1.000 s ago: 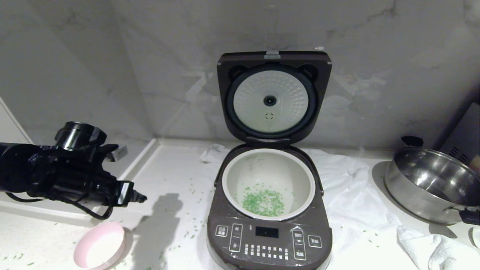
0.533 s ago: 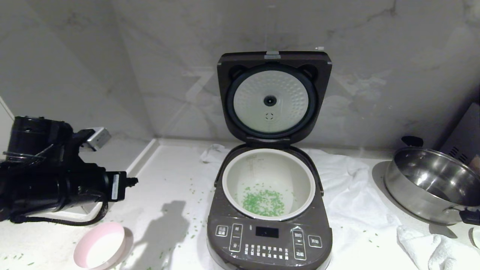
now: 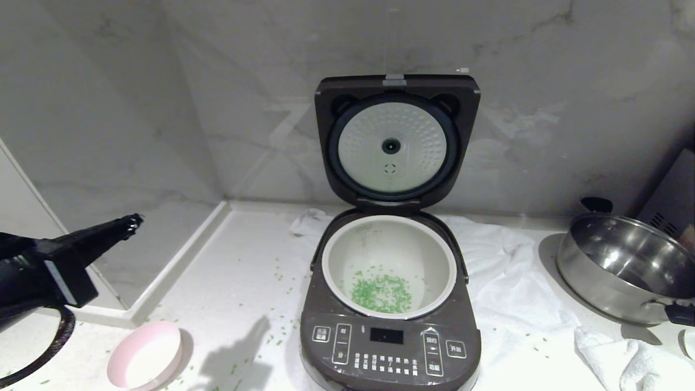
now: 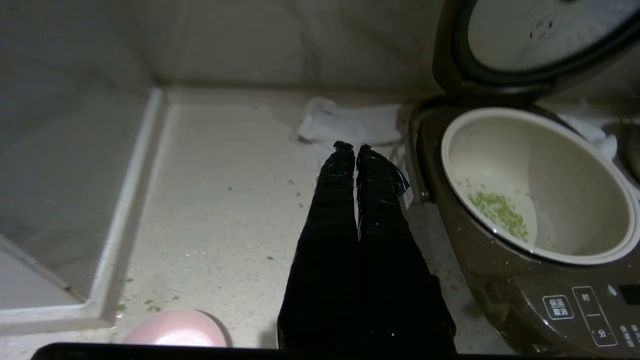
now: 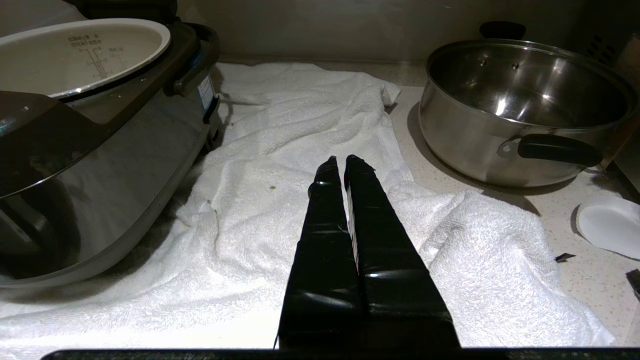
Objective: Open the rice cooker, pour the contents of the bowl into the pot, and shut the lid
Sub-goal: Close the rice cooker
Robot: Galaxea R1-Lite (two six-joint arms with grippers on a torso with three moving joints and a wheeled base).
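Pour looks done: green bits in the pot, bowl empty at near left. Lid stands upright at the cooker's far edge, up and right of the left gripper, pinched shut, empty. Right gripper also shut, over the towel; judging left nearer.

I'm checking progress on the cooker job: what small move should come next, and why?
Probably draw the left gripper, jaws shut and empty, back out to the left, away from the cooker, leaving the lid up for now. The green bits lie in the pot, and the bowl sits empty on the counter.
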